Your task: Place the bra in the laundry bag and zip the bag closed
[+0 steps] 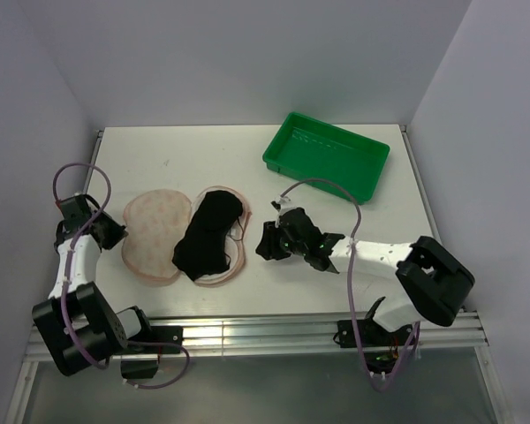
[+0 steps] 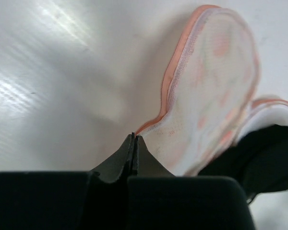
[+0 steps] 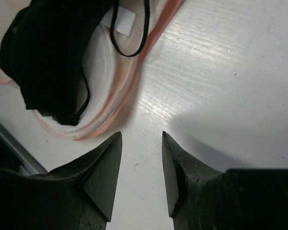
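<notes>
Bag [image 1: 155, 234] lies open flat on the table [image 1: 336, 265], both round halves up, and the bra [image 1: 208, 237] is heaped on the right half, spilling over its left rim and not tucked. Tray [image 1: 314, 181] sits well apart at the back. Left gripper [image 2: 133, 139] has its fingers pressed together, tips right at the outer rim of the empty left half; I can't tell whether any fabric is pinched. Right gripper [image 3: 141, 136] hangs over bare table just beside the bag's right edge, fingers a moderate gap apart, holding nothing.

To my eye the job now is closing the bag. A strap [image 3: 145, 28] loops out near the zip rim, so I'd push that inward first, or it may catch in the teeth. Then take a sure pinch on the left rim, fold that half over in a low arc, and pin the right half so the bag doesn't slide
</notes>
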